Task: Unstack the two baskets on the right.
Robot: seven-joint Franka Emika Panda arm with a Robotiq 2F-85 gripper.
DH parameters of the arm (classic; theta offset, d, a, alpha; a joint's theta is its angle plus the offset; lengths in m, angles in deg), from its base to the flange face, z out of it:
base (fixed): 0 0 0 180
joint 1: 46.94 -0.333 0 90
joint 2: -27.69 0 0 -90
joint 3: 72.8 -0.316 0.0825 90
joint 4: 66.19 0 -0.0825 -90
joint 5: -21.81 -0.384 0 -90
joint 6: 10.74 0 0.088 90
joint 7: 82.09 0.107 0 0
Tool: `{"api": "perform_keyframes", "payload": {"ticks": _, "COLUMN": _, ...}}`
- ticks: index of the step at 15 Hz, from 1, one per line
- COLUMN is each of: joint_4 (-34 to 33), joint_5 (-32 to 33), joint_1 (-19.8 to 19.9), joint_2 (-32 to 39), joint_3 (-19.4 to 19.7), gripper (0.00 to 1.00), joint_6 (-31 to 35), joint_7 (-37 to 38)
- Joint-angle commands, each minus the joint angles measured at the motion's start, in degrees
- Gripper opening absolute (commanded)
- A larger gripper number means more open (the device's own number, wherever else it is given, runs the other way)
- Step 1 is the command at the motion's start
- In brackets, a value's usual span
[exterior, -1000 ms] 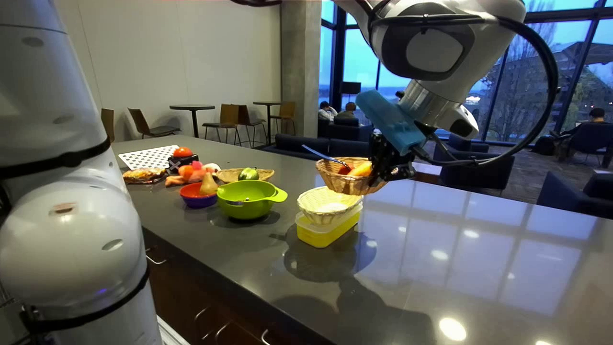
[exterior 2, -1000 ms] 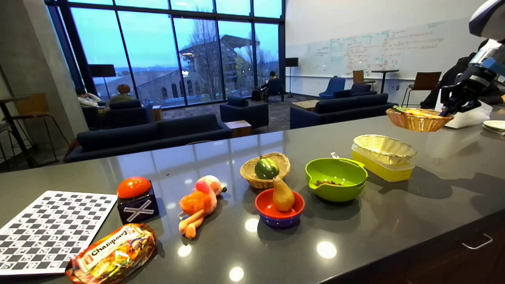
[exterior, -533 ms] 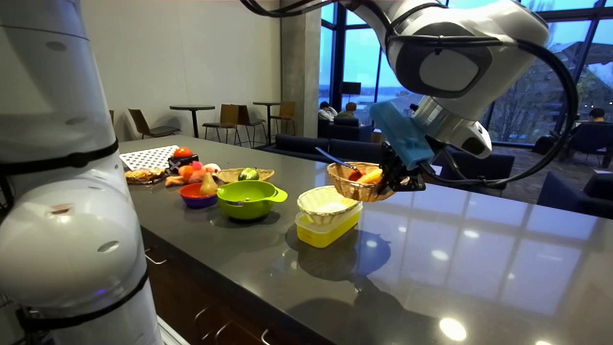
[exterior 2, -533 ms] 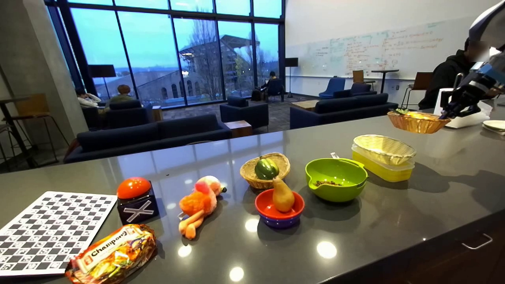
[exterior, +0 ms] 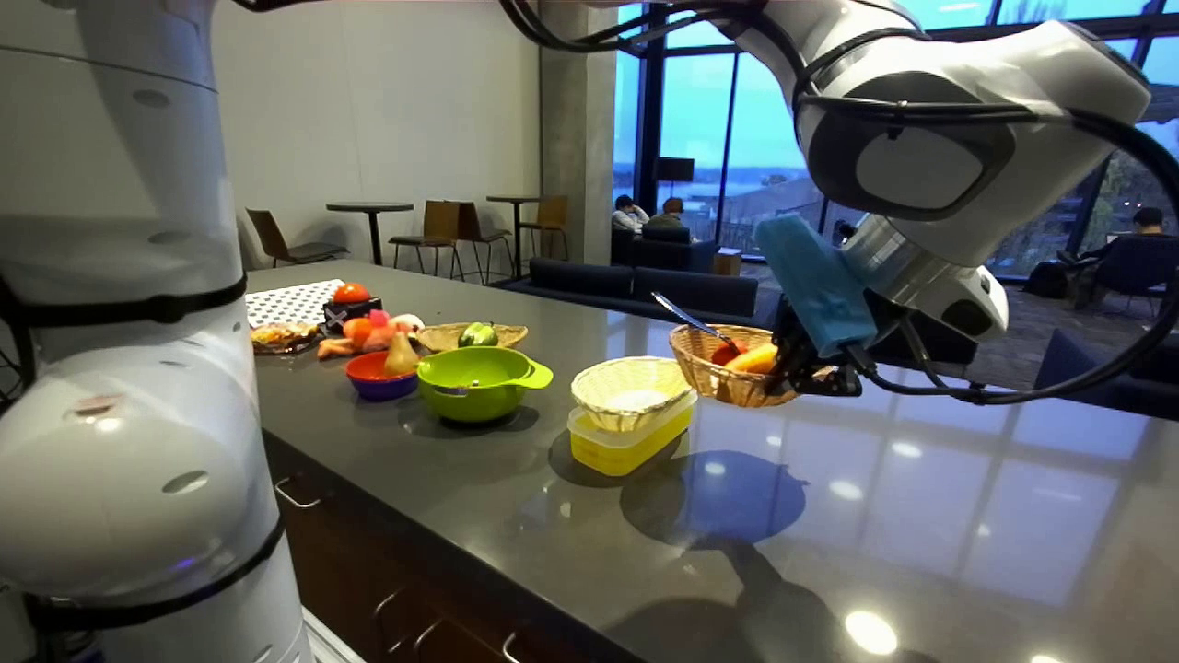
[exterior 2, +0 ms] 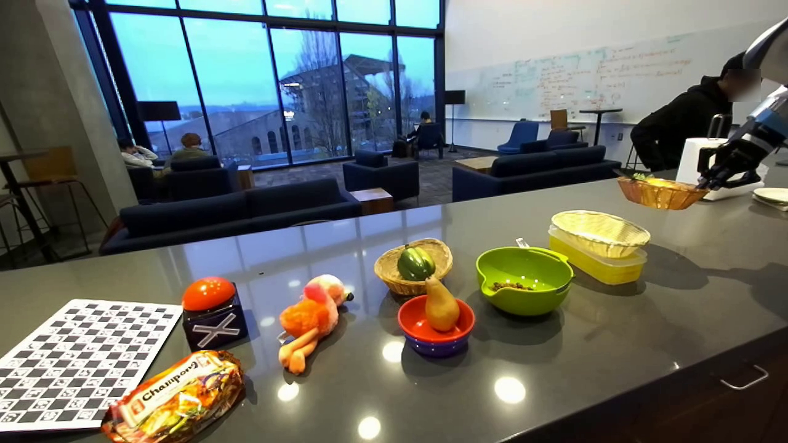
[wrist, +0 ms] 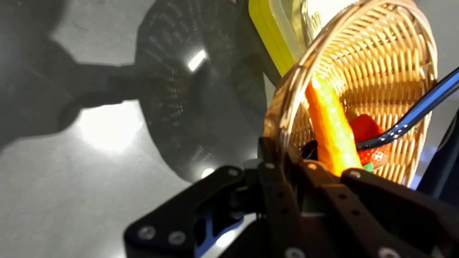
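Gripper (wrist: 283, 157): in the wrist view it is clamping the rim of the brown basket (exterior: 723, 382), pressing from inside and outside the weave.
Brown basket: is hanging in the air over the bench (exterior: 967, 516), lining up with its sofa-side edge in both exterior views; a gap is showing between it and the pale yellow basket (exterior 2: 603, 237) in an exterior view.
Basket load: a carrot (wrist: 333, 132), a red strawberry-like piece (wrist: 373, 156) and a dark blue utensil (wrist: 412, 120) are riding inside, the utensil poking out over the rim.
Pale yellow basket: is sitting on a yellow tub (exterior: 626, 453), which is standing between the drawer-side edge and the sofa-side edge.
Lime-green bowl (exterior 2: 523, 301): is standing near the tub, on the side toward the wall-end edge; is holding small brown bits (exterior 2: 511, 286).
Red bowl (exterior 2: 411, 320): is nesting in a blue bowl (exterior 2: 437, 349); a pear (exterior 2: 442, 307) is sitting inside.
Straw basket (exterior 2: 388, 278): is lying closer to the sofa-side edge than the red bowl; is carrying a green squash (exterior 2: 417, 263).
Wall-end group: plush bird (exterior 2: 308, 317), button box (exterior 2: 200, 317), food packet (exterior 2: 181, 400) and checkered board (exterior 2: 80, 363) are resting further toward the wall-end edge.
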Motion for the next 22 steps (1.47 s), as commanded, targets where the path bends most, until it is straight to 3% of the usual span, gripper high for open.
{"api": "perform_keyframes", "payload": {"ticks": 1, "joint_4": -2.7, "joint_5": -2.34, "joint_1": 1.53, "joint_2": 2.69, "joint_3": -0.31, "gripper": 0.02, "joint_6": 1.48, "joint_7": 2.72}}
{"api": "perform_keyframes", "payload": {"ticks": 12, "joint_4": -6.59, "joint_5": -13.74, "joint_1": 2.15, "joint_2": 10.47, "joint_3": -2.63, "gripper": 0.02, "joint_6": 7.93, "joint_7": 6.65}}
{"api": "perform_keyframes", "payload": {"ticks": 22, "joint_4": -9.5, "joint_5": -12.31, "joint_1": 1.87, "joint_2": 15.77, "joint_3": -3.47, "gripper": 0.02, "joint_6": 16.73, "joint_7": 15.17}}
